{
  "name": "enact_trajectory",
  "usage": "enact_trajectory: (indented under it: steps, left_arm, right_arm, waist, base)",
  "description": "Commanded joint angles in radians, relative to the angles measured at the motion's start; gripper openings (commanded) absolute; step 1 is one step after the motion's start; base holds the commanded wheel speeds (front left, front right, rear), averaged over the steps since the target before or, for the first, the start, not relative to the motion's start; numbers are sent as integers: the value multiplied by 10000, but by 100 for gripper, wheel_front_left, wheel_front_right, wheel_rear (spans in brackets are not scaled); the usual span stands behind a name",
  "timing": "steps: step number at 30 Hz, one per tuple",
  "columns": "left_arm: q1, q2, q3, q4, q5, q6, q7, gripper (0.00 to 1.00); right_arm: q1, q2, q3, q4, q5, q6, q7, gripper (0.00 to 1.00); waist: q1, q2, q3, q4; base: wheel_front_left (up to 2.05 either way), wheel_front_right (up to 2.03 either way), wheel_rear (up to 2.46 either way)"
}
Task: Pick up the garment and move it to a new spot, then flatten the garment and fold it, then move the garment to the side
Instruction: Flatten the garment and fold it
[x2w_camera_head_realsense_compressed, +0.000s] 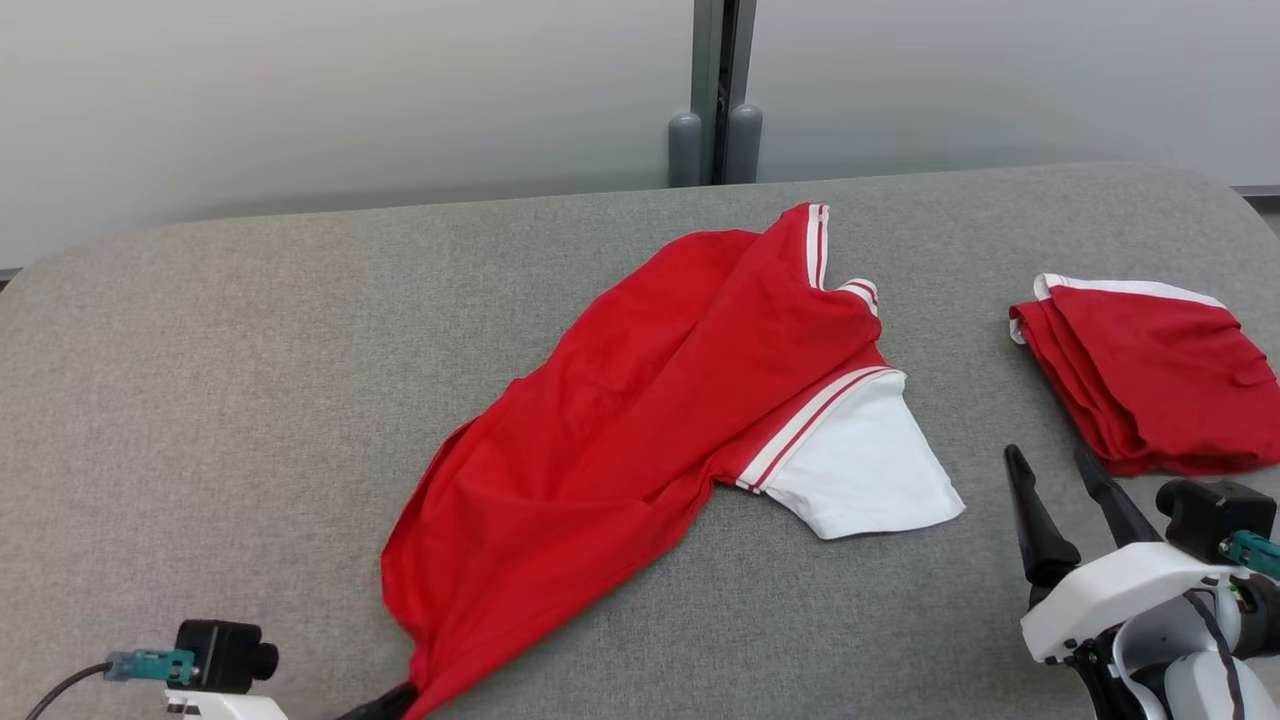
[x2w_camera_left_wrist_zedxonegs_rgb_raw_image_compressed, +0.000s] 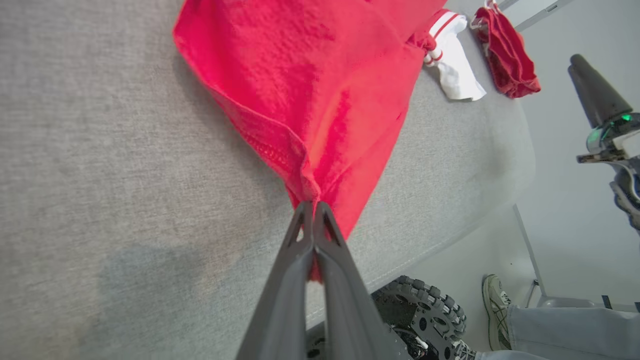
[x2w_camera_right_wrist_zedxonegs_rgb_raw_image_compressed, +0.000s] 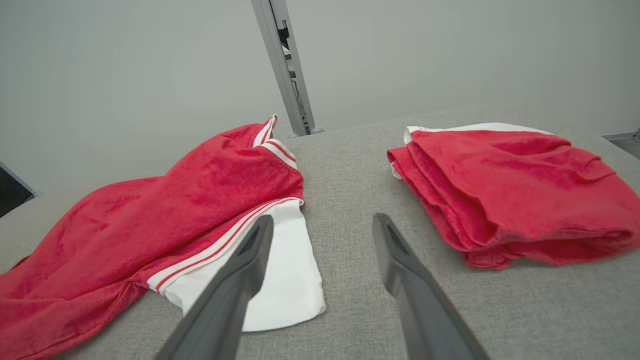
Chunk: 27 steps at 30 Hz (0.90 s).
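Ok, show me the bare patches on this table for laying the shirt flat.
Widest: the grey table left of the red shirt, out to its edge. A near strip lies in front of the white sleeve. Crowded on the right: folded red garment and open right gripper.

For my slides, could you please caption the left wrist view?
Left gripper pinching the red shirt by its edge, grey table beneath.

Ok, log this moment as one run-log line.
phase: garment pickup | left gripper: shut on red shirt hem | right gripper: open, empty, near white sleeve | folded red garment: at robot's right
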Motion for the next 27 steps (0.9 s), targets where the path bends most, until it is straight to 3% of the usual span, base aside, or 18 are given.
enact_trajectory:
  steps: [1, 7, 13, 14, 15, 16, 21, 27]
  left_arm:
    - [89, -156, -2, 680, 158, 60, -163, 0]
    - [-155, -675, 228, 2325, 435, 62, -992, 0]
    - [63, -1002, 362, 2871, 200, -170, -1378, 0]
    - [95, -1062, 339, 2892, 162, -189, -1350, 22]
    - [106, -1113, 328, 2903, 144, -208, -1343, 75]
    - [103, -1154, 367, 2871, 109, -227, -1394, 100]
    - [78, -963, 739, 2217, 252, 108, -1996, 100]
    - [206, -528, 1217, 1204, 931, 1261, -3014, 100]
  right_arm:
    - [142, 27, 42, 21, 3, 1, 57, 100]
    - [221, 69, 40, 46, -34, 1, 116, 100]
    - [356, 69, -5, 77, -55, 1, 267, 100]
    - [362, 74, -8, 75, -58, 1, 306, 100]
    - [360, 81, -3, 74, -57, 1, 340, 100]
    - [376, 86, 3, 69, -63, 1, 346, 100]
    - [446, 14, -18, -21, -72, 1, 445, 100]
    - [73, -127, 103, 54, -206, 1, 563, 100]
  waist:
    - [0, 0, 30, 24]
    - [0, 0, 3, -10]
    - [0, 0, -70, -55]
    - [0, 0, -81, -51]
    - [0, 0, -96, -45]
    - [0, 0, -114, -40]
    - [0, 0, -241, 48]
    - [0, 0, -325, 217]
  base:
    - [0, 0, 0]
    - [0, 0, 0]
    - [0, 0, 0]
    - [0, 0, 0]
    - [0, 0, 0]
    - [0, 0, 0]
    - [0, 0, 0]
    - [0, 0, 0]
